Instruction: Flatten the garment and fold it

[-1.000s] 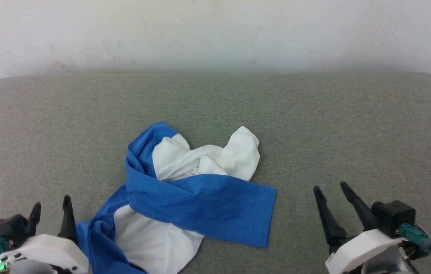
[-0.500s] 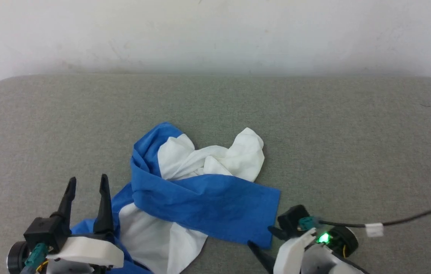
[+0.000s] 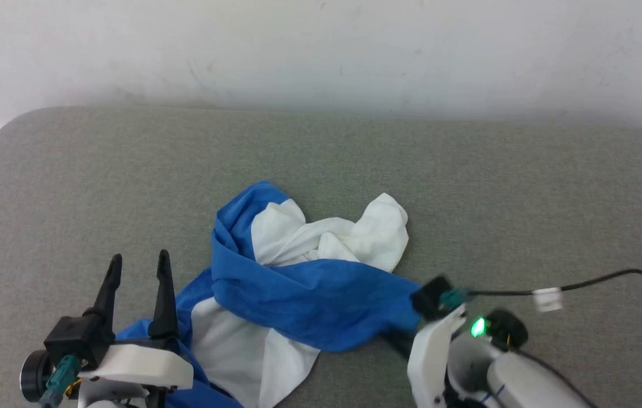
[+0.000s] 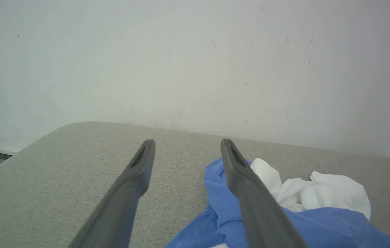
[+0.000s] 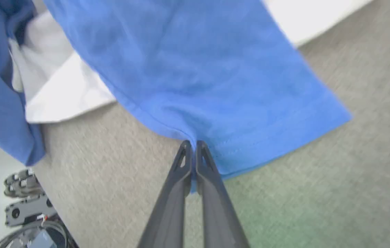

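Risk: the garment's (image 3: 298,294) hem may be slipped from the thin pinch, or the twist tightened, if pulled hard.
Look: royal blue and white, crumpled, blue band twisted across white.
Place: mid grey surface (image 3: 524,198), toward its near edge.
Right gripper (image 5: 192,144): clamped on the blue hem.
Left gripper (image 3: 139,256): fingers apart, empty, at the garment's left end.

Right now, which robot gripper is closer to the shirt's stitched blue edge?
Right. The right gripper has its jaws shut on the stitched blue edge of the garment. The left gripper hovers open by the garment's opposite end, away from that edge.
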### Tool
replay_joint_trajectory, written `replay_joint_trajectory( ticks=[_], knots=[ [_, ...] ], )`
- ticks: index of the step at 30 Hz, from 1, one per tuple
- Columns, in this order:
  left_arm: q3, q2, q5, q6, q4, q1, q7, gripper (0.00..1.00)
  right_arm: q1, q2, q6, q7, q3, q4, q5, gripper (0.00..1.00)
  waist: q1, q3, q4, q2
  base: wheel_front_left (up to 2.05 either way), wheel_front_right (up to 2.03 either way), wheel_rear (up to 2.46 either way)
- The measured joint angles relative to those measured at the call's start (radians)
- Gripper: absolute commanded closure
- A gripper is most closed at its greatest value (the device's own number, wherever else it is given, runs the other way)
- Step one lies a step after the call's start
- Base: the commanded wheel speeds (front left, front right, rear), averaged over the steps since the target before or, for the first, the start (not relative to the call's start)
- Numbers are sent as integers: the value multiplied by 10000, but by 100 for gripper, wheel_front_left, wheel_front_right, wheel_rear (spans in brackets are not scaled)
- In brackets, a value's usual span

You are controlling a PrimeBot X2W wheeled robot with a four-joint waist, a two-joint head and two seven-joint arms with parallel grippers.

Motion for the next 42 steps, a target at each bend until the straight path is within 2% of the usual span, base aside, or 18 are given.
replay_joint_trajectory(
  ticks=[4,8,12,15,20,26,27,28,29,34,37,42],
  knots=[
    [151,-65,104,-42,-17,28,-8,0,-67,-35,6,-1620,-1463,-1162,-353,100,0,-56,-170,0,0,0,0],
    [253,-144,165,-104,-8,53,-6,0,289,-100,6,-2268,-4059,-2523,-1131,100,0,-96,-394,0,0,0,0],
    [314,-215,238,-176,12,123,-8,0,1735,96,4,-1841,-7216,-3820,-2079,100,0,-129,-615,0,0,0,0],
    [349,-238,240,-228,50,145,-8,0,2987,617,4,-1181,-9189,-4688,-2638,100,0,-154,-776,0,0,0,0],
    [380,-299,249,-353,146,144,-8,0,4669,1323,6,-407,-11756,-5208,-2980,100,-1,-201,-911,0,0,0,0],
    [418,-328,330,-453,207,144,-8,0,5529,1499,4,-157,-14057,-4612,-3457,100,-1,-233,-968,0,0,0,0],
    [420,-337,341,-454,224,144,-8,0,5555,1498,4,-125,-14172,-4445,-3505,71,-1,-236,-969,0,0,0,0],
    [424,-343,343,-458,244,144,-8,0,5552,1499,4,-105,-14153,-4274,-3432,24,-1,-237,-966,0,0,0,0],
    [430,-349,353,-495,276,143,-8,0,5544,1503,4,-138,-13988,-4194,-3344,0,-1,-239,-964,0,0,0,0],
    [460,-372,418,-543,360,139,-8,0,4994,1519,4,-612,-12418,-4656,-2801,0,0,-249,-932,0,0,0,0],
    [483,-391,449,-548,368,136,-8,0,4552,1511,4,-485,-10941,-4922,-2815,0,-1,-244,-917,0,0,0,0],
    [476,-499,512,-631,380,61,-8,0,3689,1080,4,192,-8324,-4119,-2759,0,-1,-143,-826,1,0,0,0]
  ],
)
